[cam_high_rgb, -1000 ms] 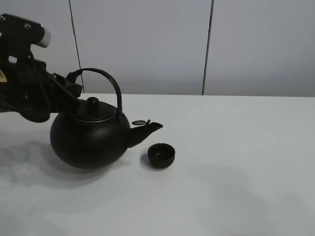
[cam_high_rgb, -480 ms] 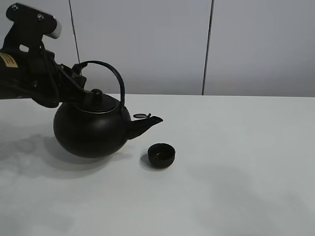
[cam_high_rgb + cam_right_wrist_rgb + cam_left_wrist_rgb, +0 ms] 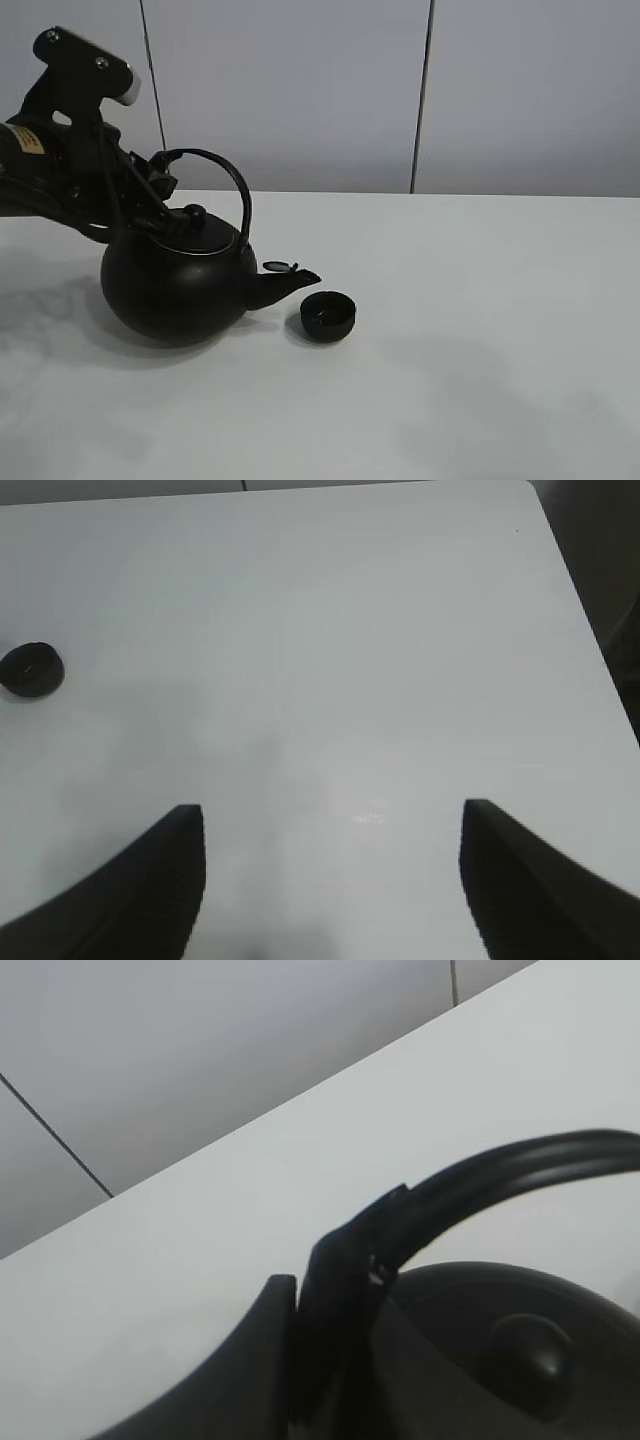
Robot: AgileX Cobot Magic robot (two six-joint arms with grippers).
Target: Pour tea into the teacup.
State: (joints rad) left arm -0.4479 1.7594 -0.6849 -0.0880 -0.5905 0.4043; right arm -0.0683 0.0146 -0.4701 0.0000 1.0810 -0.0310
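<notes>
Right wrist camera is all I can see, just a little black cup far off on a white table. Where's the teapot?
Observer: The kettle is just left of the teacup in the high view, outside your picture.
Operator: Who's holding it?
Observer: The left gripper. Its jaws are closed on the arched handle.
Operator: Is it pouring?
Observer: It's tipped, with the spout pointing down close to the cup's rim, but I can't see any stream of tea.
</notes>
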